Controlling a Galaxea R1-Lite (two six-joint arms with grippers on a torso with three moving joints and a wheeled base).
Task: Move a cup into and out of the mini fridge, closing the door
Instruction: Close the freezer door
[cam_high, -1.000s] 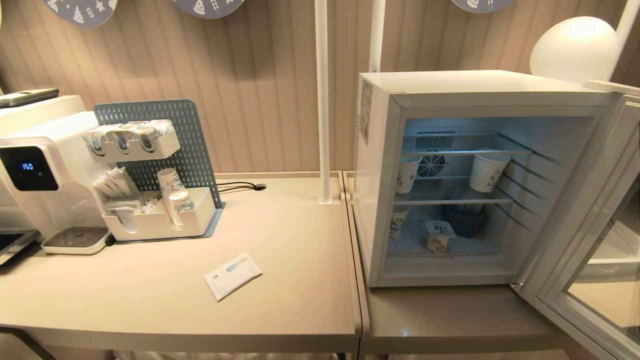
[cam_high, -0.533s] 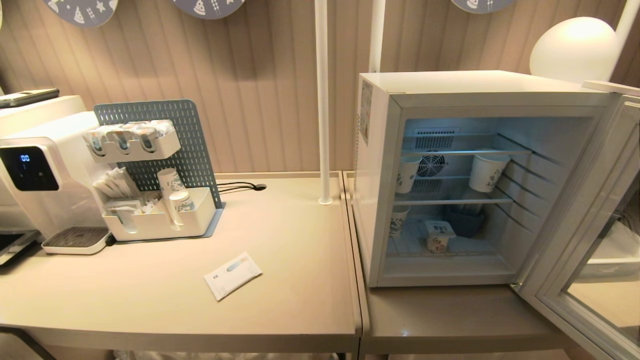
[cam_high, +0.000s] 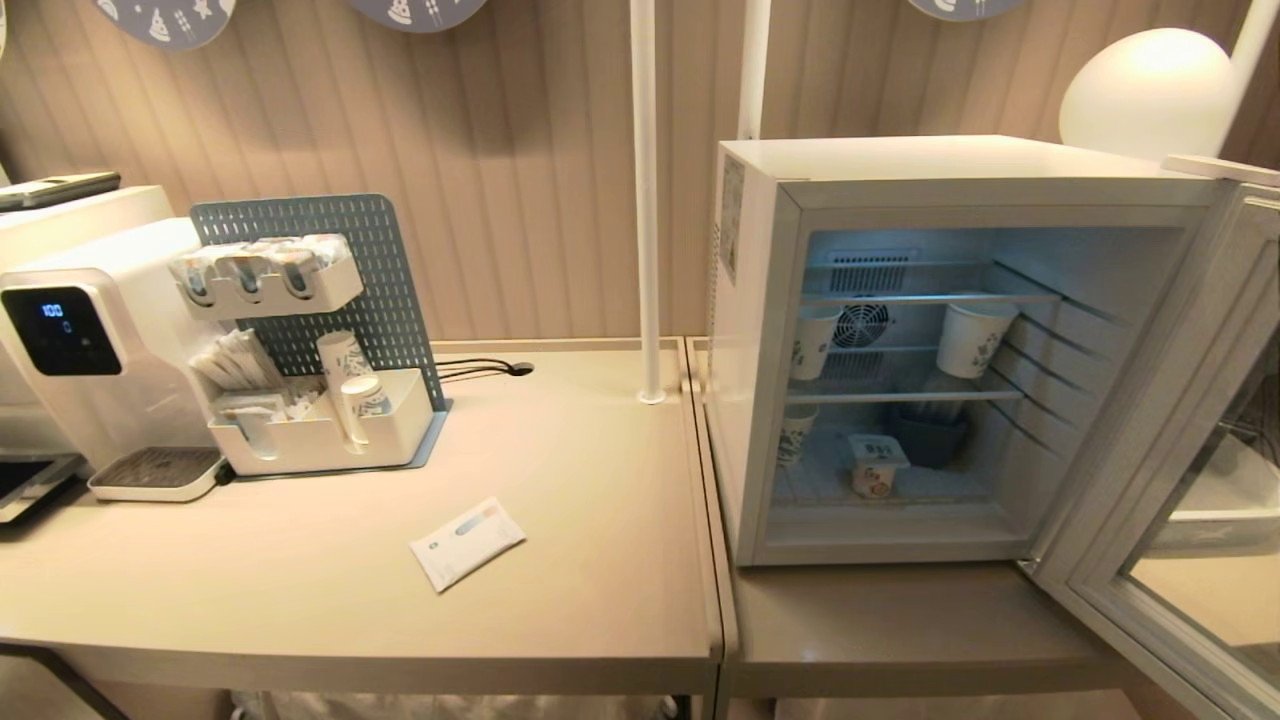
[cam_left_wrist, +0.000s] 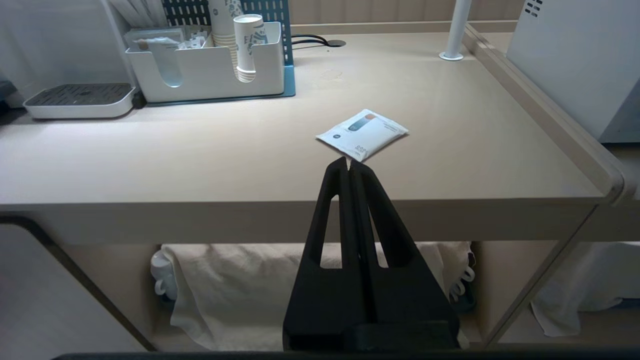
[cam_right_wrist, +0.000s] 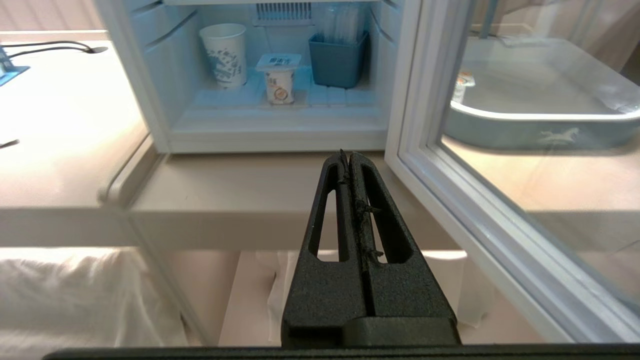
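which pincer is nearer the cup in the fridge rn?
Right. The right pincer, shut, hangs in front of the open mini fridge, facing the cup on its floor. The left pincer, shut, faces the sachet on the neighbouring table.

The dark display panel (cam_high: 58, 330) on the white countertop water dispenser (cam_high: 95, 340) at the left of the desk showed the lit blue digits "100". Print on the lid of the small white plastic cup (cam_right_wrist: 279, 80) on the fridge floor, and on the flat white sachet (cam_high: 467, 543) lying on the desk, was too small to be read.
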